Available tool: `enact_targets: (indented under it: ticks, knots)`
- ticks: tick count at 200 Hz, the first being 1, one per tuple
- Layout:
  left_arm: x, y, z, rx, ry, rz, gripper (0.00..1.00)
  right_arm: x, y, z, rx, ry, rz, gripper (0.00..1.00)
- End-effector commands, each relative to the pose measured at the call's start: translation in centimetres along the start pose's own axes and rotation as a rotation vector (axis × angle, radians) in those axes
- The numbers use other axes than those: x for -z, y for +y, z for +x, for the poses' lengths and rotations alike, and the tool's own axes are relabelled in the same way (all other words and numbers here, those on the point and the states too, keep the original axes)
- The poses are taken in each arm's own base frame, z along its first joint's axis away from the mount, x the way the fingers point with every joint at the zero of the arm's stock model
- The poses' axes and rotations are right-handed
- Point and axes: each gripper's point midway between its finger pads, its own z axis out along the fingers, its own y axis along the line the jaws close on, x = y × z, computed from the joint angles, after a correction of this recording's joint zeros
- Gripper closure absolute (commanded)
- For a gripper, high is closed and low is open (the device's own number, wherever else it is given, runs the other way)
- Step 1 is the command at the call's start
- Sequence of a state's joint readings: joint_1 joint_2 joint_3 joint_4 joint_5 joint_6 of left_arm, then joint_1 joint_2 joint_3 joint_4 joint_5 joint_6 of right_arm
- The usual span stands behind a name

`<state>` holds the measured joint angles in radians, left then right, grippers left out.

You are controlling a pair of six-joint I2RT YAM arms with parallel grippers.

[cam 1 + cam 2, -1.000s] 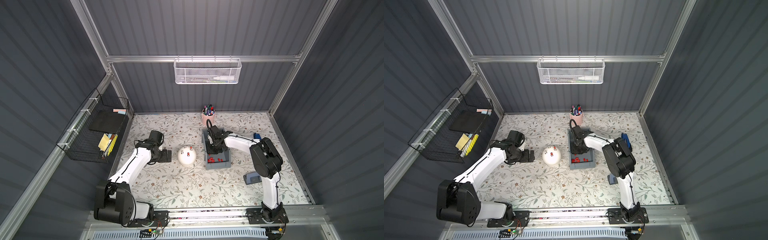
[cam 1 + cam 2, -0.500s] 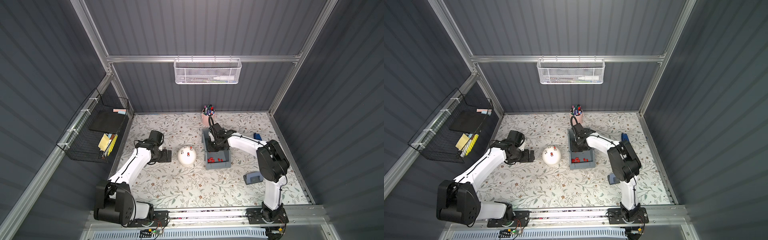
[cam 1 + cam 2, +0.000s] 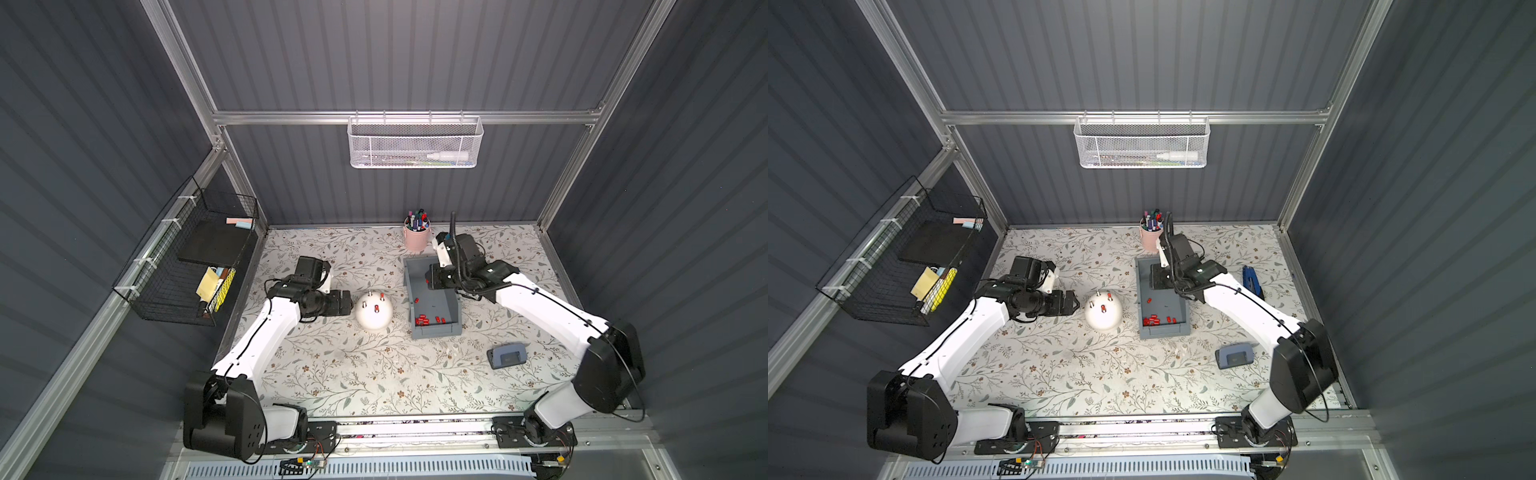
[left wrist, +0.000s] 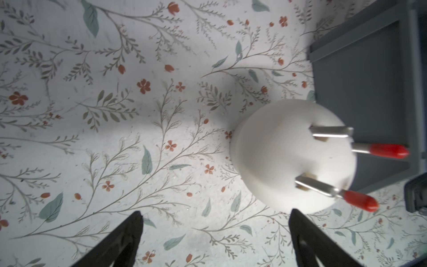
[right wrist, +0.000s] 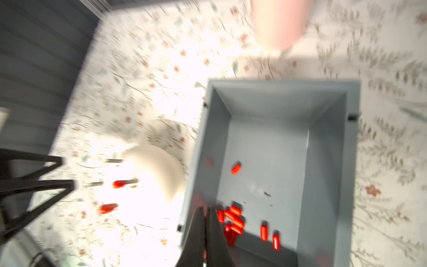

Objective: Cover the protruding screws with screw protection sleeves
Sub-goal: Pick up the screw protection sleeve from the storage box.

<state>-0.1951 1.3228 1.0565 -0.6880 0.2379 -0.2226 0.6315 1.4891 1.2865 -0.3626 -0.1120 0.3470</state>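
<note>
The white dome stands mid-table, just left of the grey bin. Two protruding screws wear red caps; two others are bare. My left gripper is open beside the dome, touching nothing; both top views show it left of the dome. Loose screw protection sleeves lie in the bin, most at its near end. My right gripper hangs over the bin, shut, with a sliver of red between its fingers. This view is blurred.
A pink cup of marker pens stands behind the bin. A grey-blue block lies front right and a blue item right of the right arm. A wire basket hangs on the left wall and a white mesh basket on the back wall.
My right gripper has risen over the bin, and that arm's elbow has swung out to the right. The left arm has moved a little, its gripper rising and shifting toward the dome; the dome has stayed put.
</note>
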Motion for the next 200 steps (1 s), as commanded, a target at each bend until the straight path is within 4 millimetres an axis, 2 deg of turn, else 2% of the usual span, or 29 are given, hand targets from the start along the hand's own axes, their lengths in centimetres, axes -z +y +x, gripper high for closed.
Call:
enact_targets:
  ticks: [1,22,50,78,89,112,128,152,190,200]
  knots:
    - [2.9,-3.9,-2.9,-0.071,-0.097,0.113,0.03,3.0,4.0,-3.0,0.060,-0.159,-0.164,0.98]
    - [4.4,-6.6,-3.7,-0.128,-0.154,0.228,0.03,5.2,7.6,-4.5,0.103,-0.275,-0.310,0.98]
    - [4.7,-7.6,-3.5,-0.153,-0.230,0.301,0.03,7.1,12.3,-5.0,0.213,-0.349,-0.457,0.96]
    - [6.2,-11.1,-1.1,-0.249,-0.234,0.553,0.04,8.8,15.6,-4.8,0.318,-0.425,-0.543,0.98]
    - [7.1,-11.9,-0.5,-0.304,-0.254,0.607,0.03,9.5,16.7,-4.8,0.349,-0.459,-0.571,0.99]
    - [8.4,-12.8,0.3,-0.374,-0.297,0.670,0.05,10.3,18.1,-5.1,0.383,-0.515,-0.609,1.00]
    - [8.8,-13.3,0.3,-0.394,-0.332,0.708,0.11,10.6,18.5,-5.5,0.385,-0.534,-0.619,1.00]
    - [9.6,-14.0,-0.4,-0.371,-0.356,0.759,0.19,11.3,19.7,-5.0,0.411,-0.512,-0.694,1.00]
    - [12.1,-15.7,-1.7,-0.348,-0.423,0.885,0.37,11.4,20.6,-4.1,0.415,-0.485,-0.736,1.00]
    - [12.8,-16.0,-2.0,-0.352,-0.450,0.905,0.38,11.3,20.7,-3.9,0.417,-0.482,-0.740,1.00]
